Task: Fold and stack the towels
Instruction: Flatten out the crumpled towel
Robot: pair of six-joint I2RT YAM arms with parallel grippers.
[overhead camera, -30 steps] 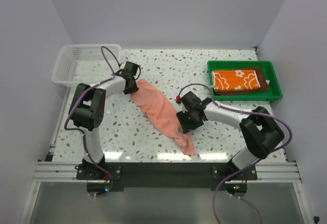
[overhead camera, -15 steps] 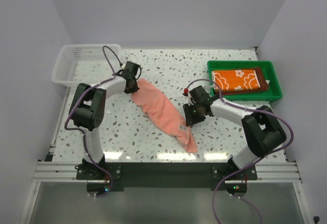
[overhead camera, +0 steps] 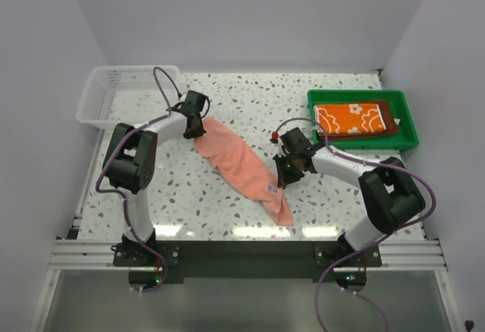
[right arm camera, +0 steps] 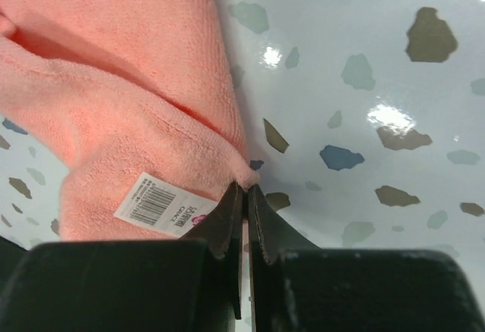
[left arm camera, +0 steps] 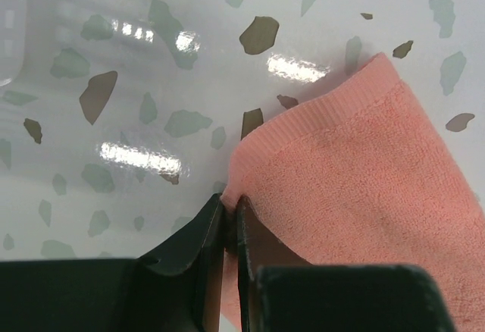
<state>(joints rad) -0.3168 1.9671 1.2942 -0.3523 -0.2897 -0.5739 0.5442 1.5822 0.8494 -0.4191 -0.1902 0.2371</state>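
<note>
Left tool (left arm camera: 231, 218) and right tool (right arm camera: 244, 195) pinch salmon towel (overhead camera: 239, 165) by its hem; thin bites could slip as I lift

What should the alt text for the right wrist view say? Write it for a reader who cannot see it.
The right end effector is pinched shut on the hem of a salmon-pink towel, just beside its white barcode label. The towel lies rumpled on a glossy white speckled table.
</note>
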